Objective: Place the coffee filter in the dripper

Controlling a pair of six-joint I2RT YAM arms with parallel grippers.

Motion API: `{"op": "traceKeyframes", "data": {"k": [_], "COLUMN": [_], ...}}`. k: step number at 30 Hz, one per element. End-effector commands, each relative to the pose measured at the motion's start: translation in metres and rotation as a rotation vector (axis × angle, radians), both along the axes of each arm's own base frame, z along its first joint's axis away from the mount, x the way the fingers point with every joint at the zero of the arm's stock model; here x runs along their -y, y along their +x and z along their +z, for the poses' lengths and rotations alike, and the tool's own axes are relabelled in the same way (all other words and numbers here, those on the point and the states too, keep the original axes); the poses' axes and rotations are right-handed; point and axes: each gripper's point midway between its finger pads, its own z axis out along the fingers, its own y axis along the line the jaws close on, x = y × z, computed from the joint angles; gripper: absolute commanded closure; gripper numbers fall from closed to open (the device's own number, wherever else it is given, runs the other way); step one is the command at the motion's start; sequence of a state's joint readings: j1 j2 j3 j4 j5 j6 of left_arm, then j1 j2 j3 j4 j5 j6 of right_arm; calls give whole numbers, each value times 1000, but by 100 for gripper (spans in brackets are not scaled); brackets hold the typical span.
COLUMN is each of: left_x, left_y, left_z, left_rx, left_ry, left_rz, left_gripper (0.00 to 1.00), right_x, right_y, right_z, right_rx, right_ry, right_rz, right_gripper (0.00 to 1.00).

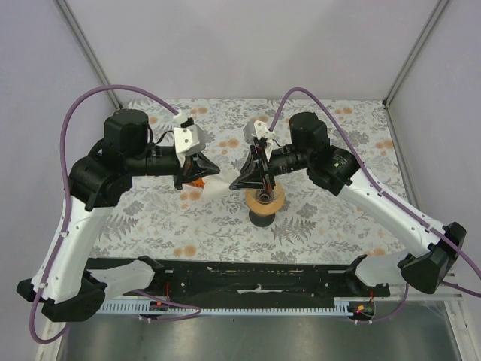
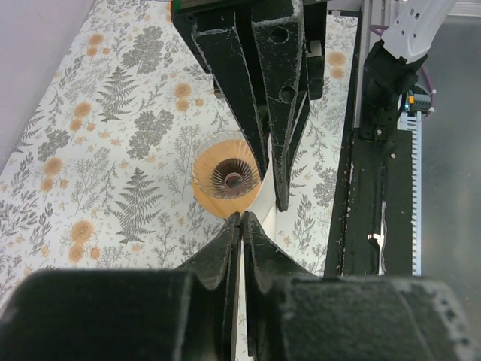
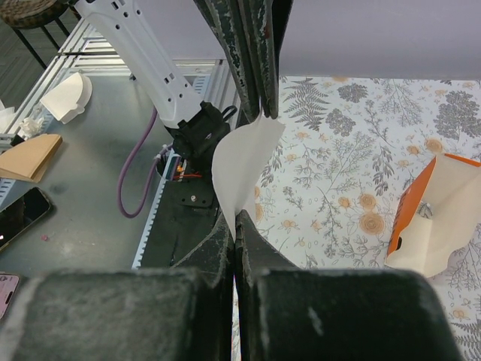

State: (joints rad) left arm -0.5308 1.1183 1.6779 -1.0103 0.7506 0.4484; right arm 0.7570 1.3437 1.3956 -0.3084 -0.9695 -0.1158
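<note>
coffee filter [image 3: 242, 158]: held in the air near the dripper [image 2: 228, 177], not in it.
left gripper [image 2: 241, 219]: jaws clamped on 1 edge of the coffee filter.
right gripper [image 3: 235, 219]: jaws clamped on the opposite edge.
dripper: upright on the tabletop [image 1: 323, 218]; the left wrist view shows it, the right does not.
orange and white pack [image 3: 432, 218]: clear only from the right wrist.

The coffee filter [image 3: 240, 162] is seen plain white. The dripper [image 2: 204, 184] is coloured tan-orange, dark-centred; the tablecloth [image 2: 113, 150] beneath it is printed with grey ferns and orange flowers.
</note>
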Motion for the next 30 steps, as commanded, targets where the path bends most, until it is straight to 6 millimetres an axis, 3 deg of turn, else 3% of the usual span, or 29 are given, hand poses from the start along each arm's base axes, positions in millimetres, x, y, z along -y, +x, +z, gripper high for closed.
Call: {"op": "traceKeyframes", "data": {"k": [1,14,24,30], "left_x": [1,-1,3,3], "left_y": [4,2,-15,-9], "left_z": [19,6,2,-9], "left_rx": [47,32,-16,-29], "left_ry": [-34,9,5,37], "left_rz": [20,5,-57,-39], "left_gripper": [91,91,74,70], "right_x": [1,1,0,-2], "right_y": [-4,-4,4,7], "right_z": [17,18,16,16], "right_rx": [48,57,59,59], "right_ry": [42,41,29,27], "right_rz": [23,20,-17,-24], "right_gripper": [100,100,100,100]}}
